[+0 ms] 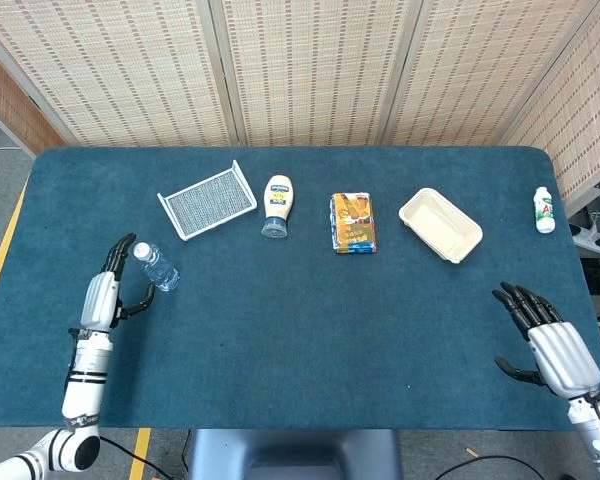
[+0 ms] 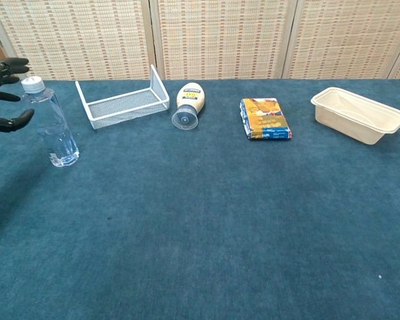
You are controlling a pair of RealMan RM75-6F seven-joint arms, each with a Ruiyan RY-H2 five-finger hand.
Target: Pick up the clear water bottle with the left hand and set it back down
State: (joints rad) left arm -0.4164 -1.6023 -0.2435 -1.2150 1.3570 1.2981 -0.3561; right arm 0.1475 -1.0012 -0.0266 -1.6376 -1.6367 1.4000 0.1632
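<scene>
Clear water bottle (image 1: pixel 155 267) (image 2: pixel 51 124) at about nine o'clock of the tabletop (image 1: pixel 300 340) (image 2: pixel 207 220), base down on the blue cloth, leaning a little in the chest view. Hard to read through the see-through body; white cap plain enough.

Left hand (image 1: pixel 115 285) (image 2: pixel 3 93) just at the bottle's nine o'clock side, cut off by the frame edge in the chest view, so only dark fingers (image 2: pixel 10 121) and part of the palm seen there. Fingers spread apart, clamped on nothing; upper fingertips close beside the cap, no grip on the bottle. Whether any fingertip brushed the cap, not possible to tell.

Right hand (image 1: pixel 550 345) at about four o'clock near the tabletop's edge, seen only in the head view, wrist cut off at the bottom corner. Fingers held apart and extended, nothing in them.

Across the far side, from ten o'clock round to two o'clock: white wire basket (image 1: pixel 208 201) (image 2: pixel 123 101), tipped mayonnaise squeeze bottle (image 1: pixel 277 205) (image 2: pixel 189 105) lying cap toward the viewer, yellow snack packet (image 1: pixel 352 222) (image 2: pixel 264 118), beige tray (image 1: pixel 440 225) (image 2: pixel 358 115). Small white bottle with green label (image 1: pixel 545 210) lying at three o'clock by the edge, seen only from the head; print too small to read.
</scene>
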